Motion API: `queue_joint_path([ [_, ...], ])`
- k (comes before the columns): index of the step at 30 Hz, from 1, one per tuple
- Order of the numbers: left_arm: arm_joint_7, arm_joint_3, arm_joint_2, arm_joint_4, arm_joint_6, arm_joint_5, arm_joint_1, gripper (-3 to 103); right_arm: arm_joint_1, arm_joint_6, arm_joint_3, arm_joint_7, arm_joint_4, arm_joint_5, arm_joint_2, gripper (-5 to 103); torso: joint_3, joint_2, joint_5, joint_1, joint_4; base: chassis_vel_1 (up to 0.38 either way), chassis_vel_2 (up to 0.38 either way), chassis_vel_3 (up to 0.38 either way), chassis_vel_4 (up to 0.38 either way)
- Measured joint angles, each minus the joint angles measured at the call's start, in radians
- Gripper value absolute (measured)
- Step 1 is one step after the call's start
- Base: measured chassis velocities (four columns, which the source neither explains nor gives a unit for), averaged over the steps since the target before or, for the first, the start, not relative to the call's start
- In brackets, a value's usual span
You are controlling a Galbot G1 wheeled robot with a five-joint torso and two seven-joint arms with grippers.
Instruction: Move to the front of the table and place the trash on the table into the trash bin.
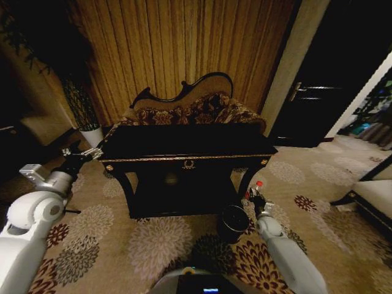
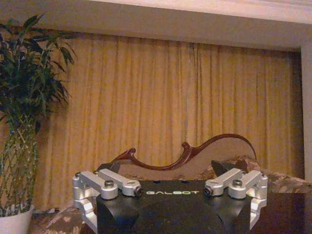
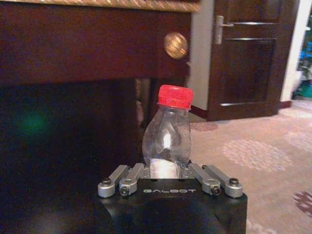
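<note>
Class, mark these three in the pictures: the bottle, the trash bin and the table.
Bottle [image 3: 168,134]: right wrist view, on its clear body.
Trash bin [image 1: 233,224]: head view, on its side wall.
Table [image 1: 184,144]: head view, on its bare top.

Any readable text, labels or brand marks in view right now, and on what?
"GALBOT": on the left pincer body.
"GALBOT": on the right pincer body, which grips the bottle.
Bottle label: too hidden to read.
Screen at the robot's base: lit, too blurred to read.
</note>
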Motion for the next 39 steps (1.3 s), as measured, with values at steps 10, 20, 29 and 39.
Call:
queue_joint_path([
  [10, 0.004, 0.003, 0.000, -0.007, -0.007, 0.000, 0.000, 100, 0.029, 0.067, 0.019, -0.001, -0.104, 0.017, 0.040, 27, 0.000, 0.000, 0.0000, 0.000, -0.0001, 0.000, 0.000, 0.000, 0.000],
  [20, 0.011, -0.004, 0.000, -0.012, -0.016, -0.002, 0.006, 100, 0.021, 0.069, 0.021, 0.000, -0.093, 0.008, 0.064, 27, 0.000, 0.000, 0.0000, 0.000, 0.0000, 0.000, 0.000, 0.000, 0.000],
  [29, 0.011, -0.001, 0.003, -0.015, -0.030, -0.002, 0.002, 100, -0.001, 0.069, 0.021, 0.001, -0.069, -0.010, 0.052, 60, 0.000, 0.000, 0.0000, 0.000, -0.0002, 0.000, 0.000, 0.000, 0.000],
  [39, 0.009, -0.004, 0.010, -0.012, -0.030, -0.007, 0.000, 100, -0.002, 0.062, 0.017, 0.002, -0.032, -0.007, 0.046, 96, 0.000, 0.000, 0.0001, 0.000, -0.0001, 0.000, 0.000, 0.000, 0.000],
])
